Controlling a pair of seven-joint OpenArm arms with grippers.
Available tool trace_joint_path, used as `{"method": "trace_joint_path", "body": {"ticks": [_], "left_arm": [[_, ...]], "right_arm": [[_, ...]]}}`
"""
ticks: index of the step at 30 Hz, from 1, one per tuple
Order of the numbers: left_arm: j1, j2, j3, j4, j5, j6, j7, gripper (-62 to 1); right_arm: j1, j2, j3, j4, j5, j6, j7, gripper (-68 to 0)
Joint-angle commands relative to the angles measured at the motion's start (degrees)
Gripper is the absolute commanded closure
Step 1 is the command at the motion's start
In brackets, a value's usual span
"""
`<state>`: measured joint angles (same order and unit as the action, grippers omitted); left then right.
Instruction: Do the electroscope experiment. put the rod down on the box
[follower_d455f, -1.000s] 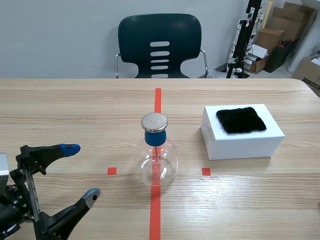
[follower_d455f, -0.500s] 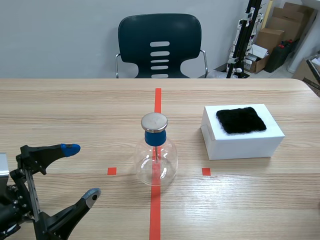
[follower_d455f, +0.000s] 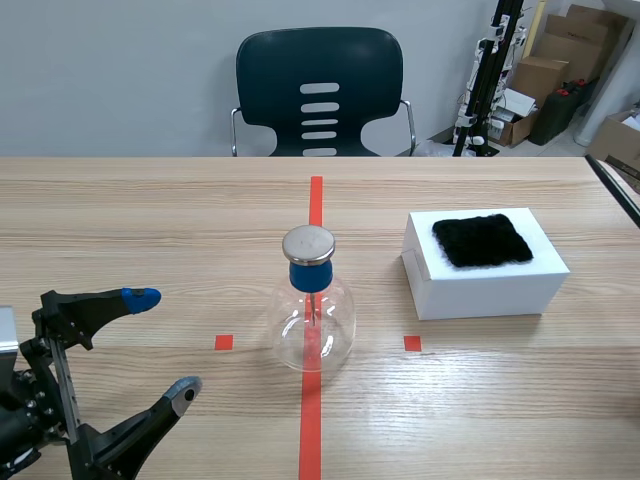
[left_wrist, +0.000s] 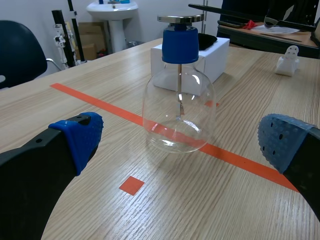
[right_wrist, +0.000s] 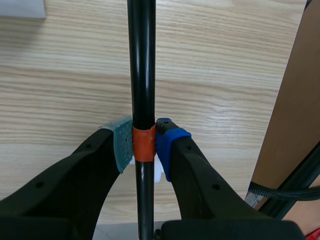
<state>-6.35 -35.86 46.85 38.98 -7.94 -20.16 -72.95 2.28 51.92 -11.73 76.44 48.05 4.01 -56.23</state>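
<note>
The black rod (right_wrist: 141, 60) with an orange tape band is clamped roughly level between the pads of my right gripper (right_wrist: 144, 142), above bare table near the table's right edge. In the scene view only a thin stretch of the rod (follower_d455f: 612, 190) shows at the far right, beyond the white box (follower_d455f: 485, 285). A black fur cloth (follower_d455f: 481, 240) lies on top of the box. The glass electroscope flask (follower_d455f: 313, 310) with a blue stopper and metal cap stands on the red centre line. My left gripper (follower_d455f: 163, 342) rests open at the near left, with the flask (left_wrist: 179, 110) ahead of it.
A dark chair (follower_d455f: 320, 90) stands behind the table. Cardboard boxes (follower_d455f: 560, 70) and a black stand fill the back right corner. In the right wrist view the table edge (right_wrist: 295, 100) runs close beside the gripper.
The rod's tip has come into the scene view at the right edge and slid lower along it. The left arm, flask and box have not moved.
</note>
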Motion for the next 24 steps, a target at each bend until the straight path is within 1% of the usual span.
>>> {"method": "trace_joint_path", "body": {"ticks": [1, 4, 8, 10, 13, 20, 24], "left_arm": [[0.0, -0.2, -0.4, 0.7, -0.3, -0.1, -1.0, -62.3], [0.0, -0.2, -0.4, 0.7, -0.3, -0.1, -1.0, -62.3], [0.0, -0.2, -0.4, 0.7, -0.3, -0.1, -1.0, -62.3], [0.0, -0.2, -0.4, 0.7, -0.3, -0.1, -1.0, -62.3], [0.0, -0.2, -0.4, 0.7, -0.3, -0.1, -1.0, -62.3], [0.0, -0.2, -0.4, 0.7, -0.3, -0.1, -1.0, -62.3], [0.0, -0.2, -0.4, 0.7, -0.3, -0.1, -0.9, -62.3]], "right_arm": [[2.1, 1.4, -0.4, -0.4, 0.0, 0.6, 0.6, -0.2], [4.5, 1.0, -2.6, -3.0, 0.0, 2.8, 0.8, -0.2], [7.0, -0.4, -5.4, -6.2, -0.2, 3.6, 0.7, -0.2], [7.8, -1.2, -6.3, -7.5, -0.4, 5.0, 0.2, -0.3], [8.9, -2.1, -7.5, -8.9, -0.5, 5.9, 0.0, -0.3], [12.0, -4.6, -9.8, -13.9, -1.6, 6.0, 0.0, -0.3], [13.1, -6.0, -9.9, -15.9, -2.8, 7.0, 0.0, -0.3]]}}
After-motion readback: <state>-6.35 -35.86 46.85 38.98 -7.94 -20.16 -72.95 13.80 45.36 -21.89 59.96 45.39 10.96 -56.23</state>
